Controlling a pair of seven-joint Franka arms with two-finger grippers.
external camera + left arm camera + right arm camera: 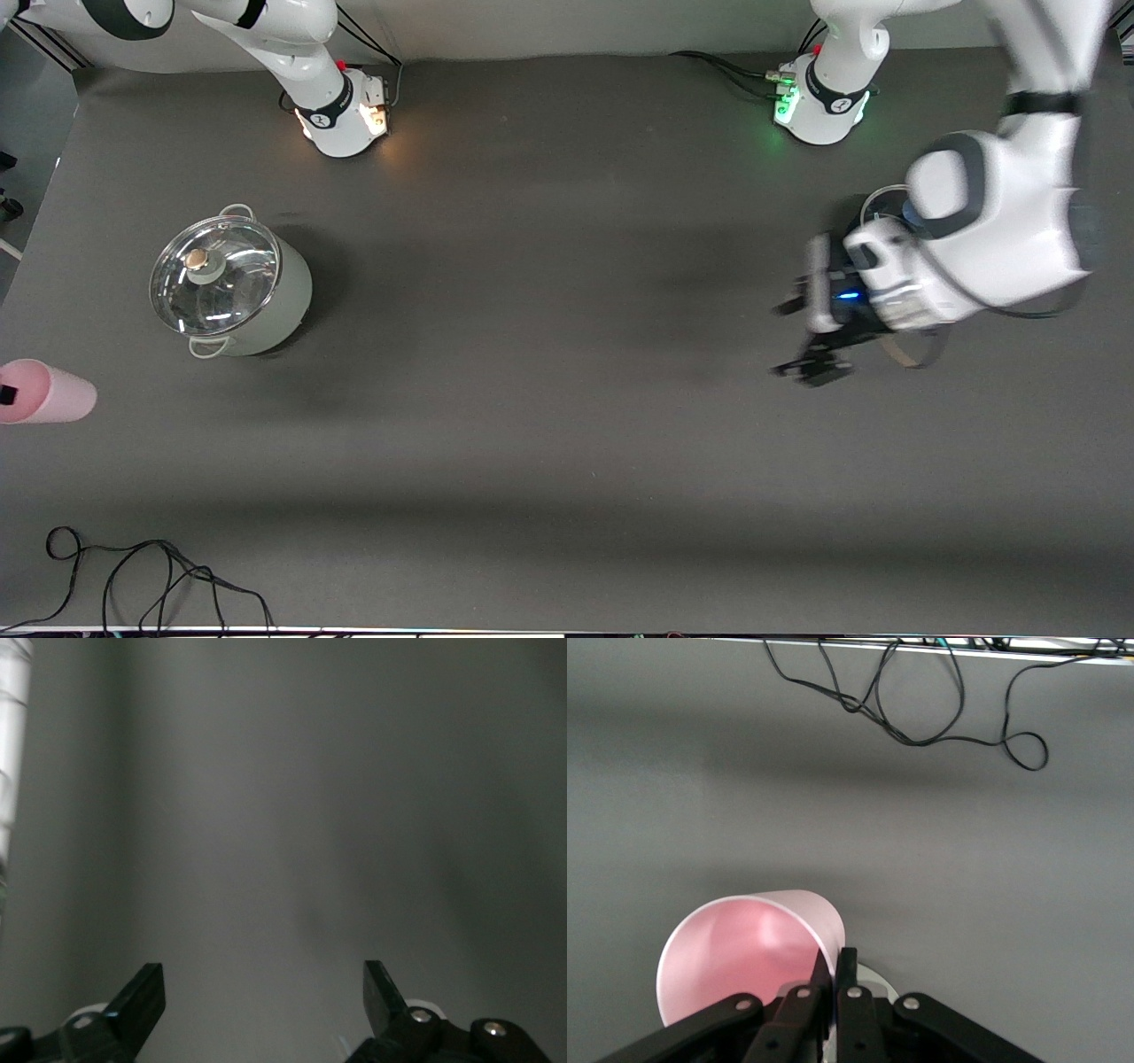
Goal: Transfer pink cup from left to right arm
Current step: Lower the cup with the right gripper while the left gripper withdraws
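The pink cup (53,394) is at the right arm's end of the table, at the edge of the front view, tipped with its mouth toward the gripper. In the right wrist view my right gripper (834,958) is shut on the cup's (735,948) rim wall, one finger inside and one outside. In the front view only a black fingertip (7,392) shows inside the cup. My left gripper (802,337) is open and empty over the table toward the left arm's end. It also shows in the left wrist view (264,979), with only bare mat under it.
A grey pot with a glass lid (226,283) stands on the mat (567,399) toward the right arm's end, farther from the front camera than the cup. Black cables (151,576) lie near the table's front edge and also show in the right wrist view (921,700).
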